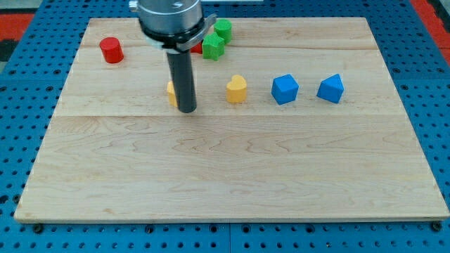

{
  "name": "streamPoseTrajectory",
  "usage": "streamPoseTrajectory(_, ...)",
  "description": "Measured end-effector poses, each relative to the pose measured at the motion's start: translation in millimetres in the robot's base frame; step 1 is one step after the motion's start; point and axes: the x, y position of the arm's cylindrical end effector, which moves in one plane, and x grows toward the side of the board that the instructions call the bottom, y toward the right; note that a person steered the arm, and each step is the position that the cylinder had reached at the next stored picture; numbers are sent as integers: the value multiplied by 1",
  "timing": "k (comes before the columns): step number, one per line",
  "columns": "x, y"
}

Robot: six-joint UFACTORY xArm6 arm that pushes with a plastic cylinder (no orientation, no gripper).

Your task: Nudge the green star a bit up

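Eight blocks lie on the wooden board (232, 176) in this one camera view, and my tip (186, 110) stands among them, left of the board's middle. I have no claw to hold apart or together, only a straight dark rod, so nothing is clamped on anything.

Two green blocks crowd together at the view's top, just right of my rod's housing: the green star (213, 46), as I judge the lower one to be, and another green block (223, 29) touching or nearly touching it above (their shapes are small here and hard to make out). A red block (197, 48) peeks out beside the star, mostly hidden by my arm.

A yellow block (171, 92) sits just left of my rod, partly behind it, whether touching I cannot tell. A second yellow block (237, 89) and two blue blocks (285, 89) (330, 88) line up to the right; a red cylinder (111, 50) sits far left.

My tip is below and left of the star, well apart. That suits the job: to nudge it up, I should come in under its lower edge, I judge
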Motion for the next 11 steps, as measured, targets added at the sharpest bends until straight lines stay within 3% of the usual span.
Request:
streamPoseTrajectory(1,3,6)
streamPoseTrajectory(2,-39,36)
streamPoseTrajectory(3,-91,31)
streamPoseTrajectory(6,-96,-6)
streamPoseTrajectory(8,-85,7)
streamPoseTrajectory(9,-95,35)
streamPoseTrajectory(10,-138,38)
streamPoseTrajectory(11,-139,50)
